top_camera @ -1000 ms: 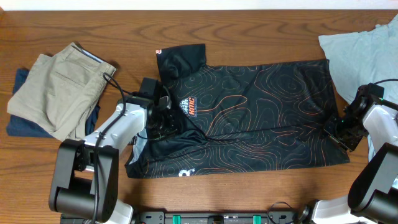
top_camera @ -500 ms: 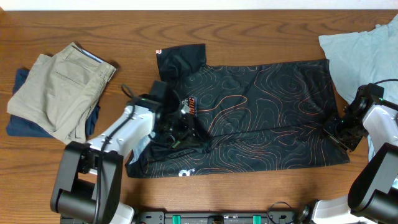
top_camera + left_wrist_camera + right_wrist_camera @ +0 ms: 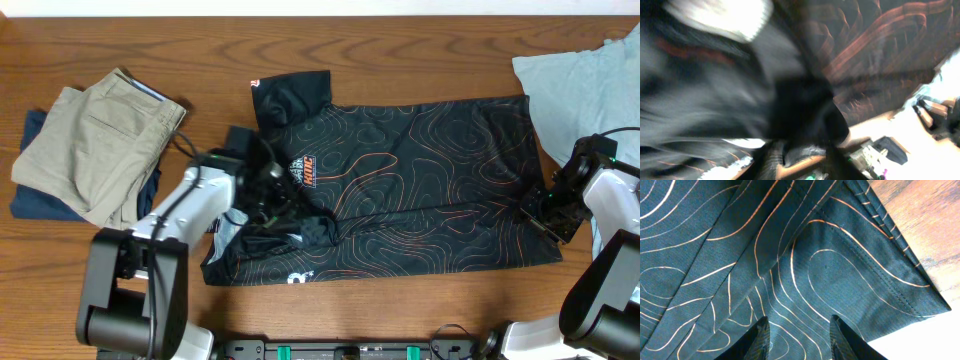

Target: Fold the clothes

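Partly folded black jersey (image 3: 420,190) on wooden table (image 3: 400,50).

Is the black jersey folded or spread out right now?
Mostly spread: the black jersey lies flat across the table, bunched only near its orange logo.

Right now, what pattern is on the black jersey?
Thin orange contour lines across the jersey, clearest from the right wrist.

Setting: robot manipulation bench, lab-type, not a home. Evidence: two white-and-black arms, the left arm (image 3: 190,212) and the right arm (image 3: 612,195), stand on a black rail (image 3: 360,350) at the near edge of a bare wood-grain table (image 3: 420,50). Garments are laid out like test samples: black jersey (image 3: 420,190), folded khaki trousers (image 3: 92,150), light-blue shirt (image 3: 582,80)
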Action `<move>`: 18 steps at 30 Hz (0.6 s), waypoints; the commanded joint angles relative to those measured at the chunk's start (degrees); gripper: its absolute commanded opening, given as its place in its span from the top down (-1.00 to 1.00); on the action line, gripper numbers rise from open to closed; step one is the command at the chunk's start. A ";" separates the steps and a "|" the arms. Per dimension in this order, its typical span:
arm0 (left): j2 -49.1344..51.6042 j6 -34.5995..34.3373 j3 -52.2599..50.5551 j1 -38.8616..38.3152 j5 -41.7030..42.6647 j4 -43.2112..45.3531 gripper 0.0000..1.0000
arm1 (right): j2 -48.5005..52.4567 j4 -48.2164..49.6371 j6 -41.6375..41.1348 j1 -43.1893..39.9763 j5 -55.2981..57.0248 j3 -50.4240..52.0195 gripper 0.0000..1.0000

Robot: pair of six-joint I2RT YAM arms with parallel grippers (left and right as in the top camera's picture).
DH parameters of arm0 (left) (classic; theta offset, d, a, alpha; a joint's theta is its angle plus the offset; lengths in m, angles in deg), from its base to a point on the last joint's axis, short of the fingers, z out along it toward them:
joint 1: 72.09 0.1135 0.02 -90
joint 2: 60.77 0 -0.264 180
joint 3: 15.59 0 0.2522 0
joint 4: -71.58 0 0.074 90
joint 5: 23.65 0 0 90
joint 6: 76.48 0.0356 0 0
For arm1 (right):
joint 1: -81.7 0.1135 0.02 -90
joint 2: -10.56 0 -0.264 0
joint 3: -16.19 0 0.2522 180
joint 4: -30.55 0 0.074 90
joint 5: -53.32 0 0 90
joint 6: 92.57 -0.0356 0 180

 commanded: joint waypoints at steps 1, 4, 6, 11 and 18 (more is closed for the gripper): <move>-1.16 5.62 1.09 2.97 -10.54 -0.09 0.12 | 0.37 -0.07 0.92 -0.11 0.00 0.11 0.24; -1.16 9.88 1.03 3.41 -14.03 -0.15 -0.12 | 0.37 -0.02 0.90 -0.11 0.00 0.11 0.24; -1.14 12.04 0.87 3.06 -14.86 -0.31 -0.16 | 0.37 -0.02 0.92 -0.11 0.00 0.11 0.24; -1.05 12.28 -0.90 2.64 -18.67 -0.28 -0.18 | 0.37 -0.04 0.92 -0.11 0.00 0.11 0.23; -0.98 12.31 -2.82 2.54 -19.65 -0.24 -0.08 | 0.37 -0.02 0.90 -0.11 0.00 0.11 0.23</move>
